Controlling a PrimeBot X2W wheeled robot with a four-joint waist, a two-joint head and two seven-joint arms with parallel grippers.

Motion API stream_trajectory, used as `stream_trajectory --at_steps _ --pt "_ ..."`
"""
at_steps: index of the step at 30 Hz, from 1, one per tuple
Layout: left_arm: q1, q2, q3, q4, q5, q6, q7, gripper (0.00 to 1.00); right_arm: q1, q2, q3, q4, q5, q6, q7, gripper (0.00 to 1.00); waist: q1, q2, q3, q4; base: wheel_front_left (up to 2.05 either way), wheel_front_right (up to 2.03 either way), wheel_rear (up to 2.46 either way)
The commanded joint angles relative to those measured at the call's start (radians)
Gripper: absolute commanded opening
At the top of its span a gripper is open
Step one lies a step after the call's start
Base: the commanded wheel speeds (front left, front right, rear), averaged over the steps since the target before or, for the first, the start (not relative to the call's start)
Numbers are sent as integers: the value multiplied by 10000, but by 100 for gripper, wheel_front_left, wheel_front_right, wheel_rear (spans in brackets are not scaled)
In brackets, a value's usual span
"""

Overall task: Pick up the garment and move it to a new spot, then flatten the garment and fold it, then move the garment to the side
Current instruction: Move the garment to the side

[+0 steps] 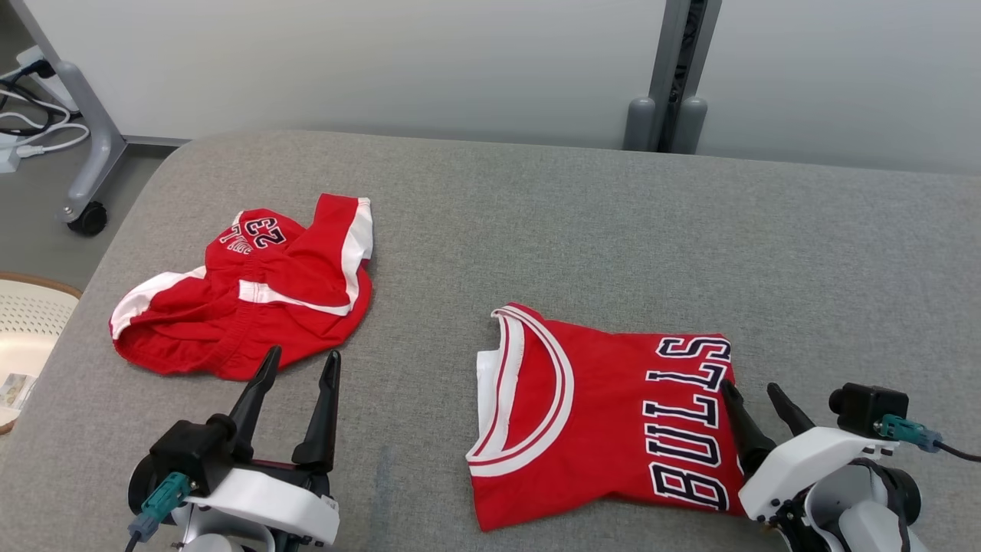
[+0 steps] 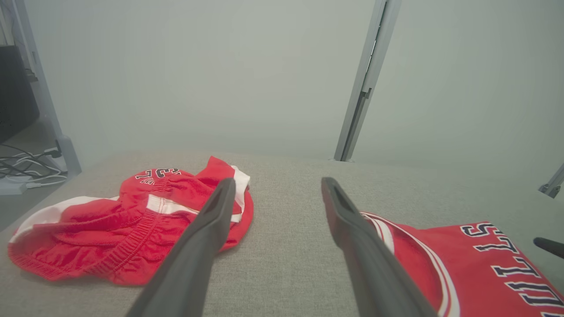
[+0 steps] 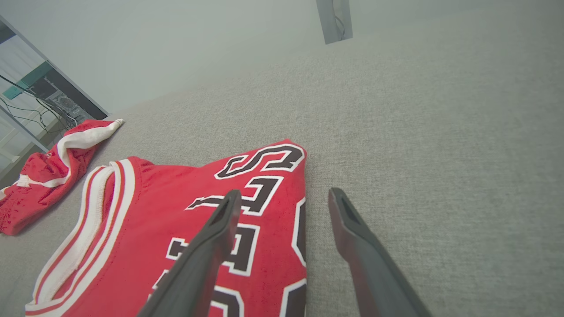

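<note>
A folded red jersey (image 1: 605,418) with "BULLS" lettering and a white-trimmed collar lies flat on the grey table (image 1: 536,222), right of centre; it also shows in the left wrist view (image 2: 476,264) and the right wrist view (image 3: 185,229). My right gripper (image 1: 755,395) is open at the jersey's right edge, its left finger over the lettering, its right finger over bare table, holding nothing. Crumpled red shorts (image 1: 253,295) with white stripes and a number lie at the left. My left gripper (image 1: 300,360) stands open just in front of the shorts (image 2: 128,229), holding nothing.
A wheeled grey stand leg (image 1: 84,138) and cables (image 1: 31,115) sit off the table's far left. A white perforated basket (image 1: 27,337) is at the left edge. A grey post (image 1: 674,69) rises behind the table. Bare cloth lies between the garments.
</note>
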State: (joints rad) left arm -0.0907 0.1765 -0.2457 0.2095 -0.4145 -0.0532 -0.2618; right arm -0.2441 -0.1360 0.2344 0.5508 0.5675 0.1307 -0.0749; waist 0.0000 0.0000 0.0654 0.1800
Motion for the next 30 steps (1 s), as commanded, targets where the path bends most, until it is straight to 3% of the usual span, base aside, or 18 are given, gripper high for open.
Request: stream_trajectory --at_steps 1,13,14,15,18,30 --pt "-170 -17 100 49 84 -84 -40 100 -165 1 -12 199 168 3 -59 100 0 0 48 71 0 0 0" --pt "-267 -197 440 297 320 -373 -41 100 -639 239 239 1765 1145 3 300 100 0 0 178 348 0 0 0" --pt "-273 -214 458 308 347 -383 -41 100 -669 253 281 1831 1245 3 336 88 0 0 177 358 0 0 0" --pt "-279 -236 471 328 371 -406 -41 100 -691 250 319 1891 1322 3 349 37 0 0 175 368 0 0 0" --pt "-300 -279 513 379 399 -439 -41 100 -739 239 487 2016 1497 3 297 0 0 0 165 397 0 0 0" --pt "-206 -463 716 430 571 -543 -41 100 -1017 -150 1186 1946 1915 3 -379 0 0 0 54 374 0 0 0"
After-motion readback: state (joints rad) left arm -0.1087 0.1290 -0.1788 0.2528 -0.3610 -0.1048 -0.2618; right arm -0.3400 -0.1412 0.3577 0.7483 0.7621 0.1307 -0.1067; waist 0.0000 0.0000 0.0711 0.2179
